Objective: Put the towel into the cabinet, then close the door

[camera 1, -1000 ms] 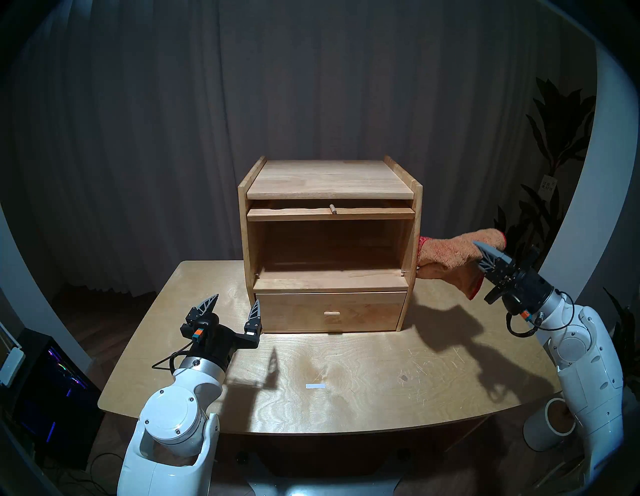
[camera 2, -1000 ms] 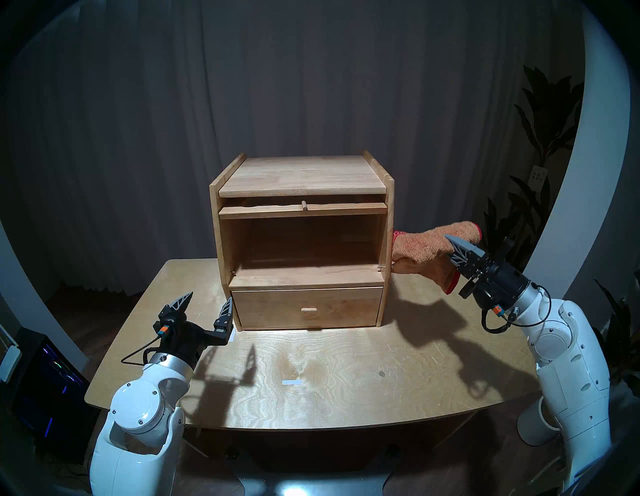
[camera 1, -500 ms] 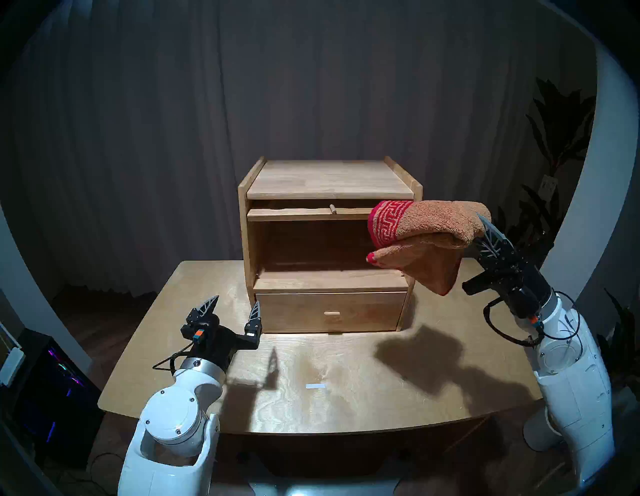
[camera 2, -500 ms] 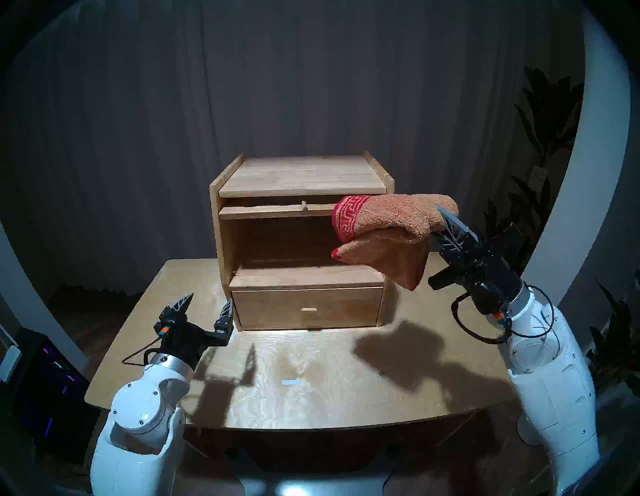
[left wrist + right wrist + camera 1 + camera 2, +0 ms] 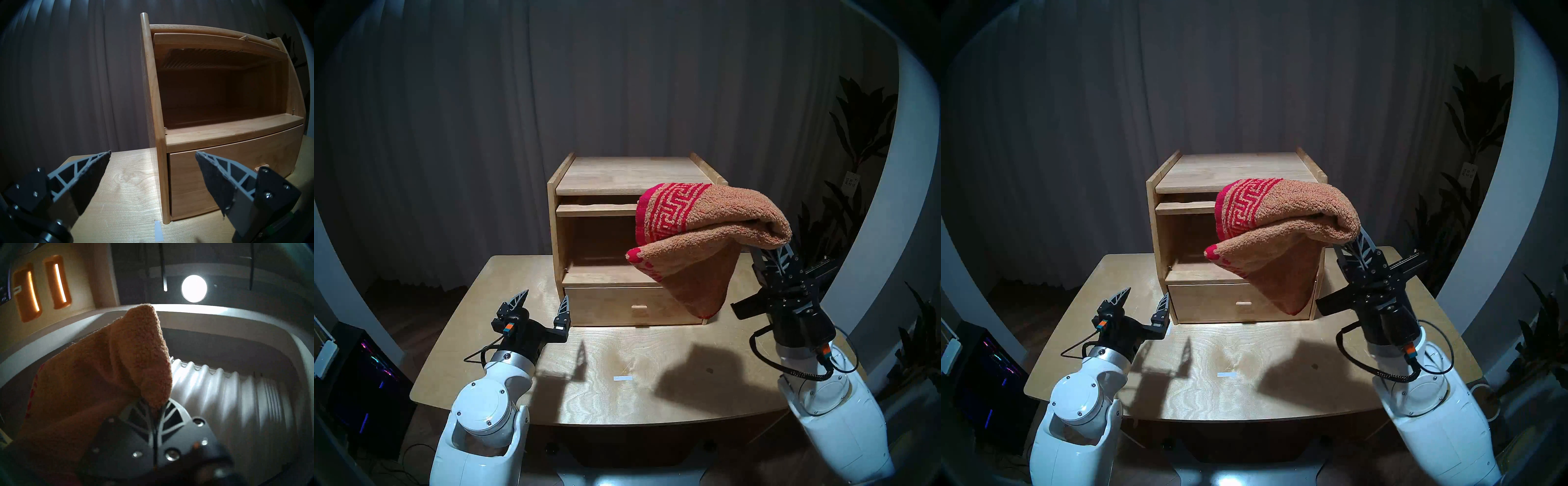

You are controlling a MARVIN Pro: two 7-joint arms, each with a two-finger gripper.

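A second ago I had the towel (image 5: 714, 234) out beside the cabinet's right wall; now I have swung it round in front of the cabinet (image 5: 633, 176), and it covers the right part of the open compartment in both head views. The right gripper (image 5: 770, 253) has rolled and tipped upward on the way, and its jaws are clamped on a bunched fold at the towel's right end, as my right wrist view shows close up. That puts me at the carry stage: the towel hangs in the air above the desk (image 5: 653, 390), in front of the opening and not yet inside it, so I judge the next move is a push forward and slightly down into the compartment. The door (image 5: 595, 209) is tucked up flat under the top board, with its peg knob hidden behind the cloth in the head views, so closing remains to be done. The left gripper (image 5: 544, 302) has not moved; it sits low near the cabinet's left front corner with its jaws wide and nothing between them. The towel itself is thick terry, orange-tan on the showing face, folded over on itself with a red Greek-key band at its left end and a pointed corner drooping in front of the drawer (image 5: 605, 305). It looks limp and may catch on the shelf lip.
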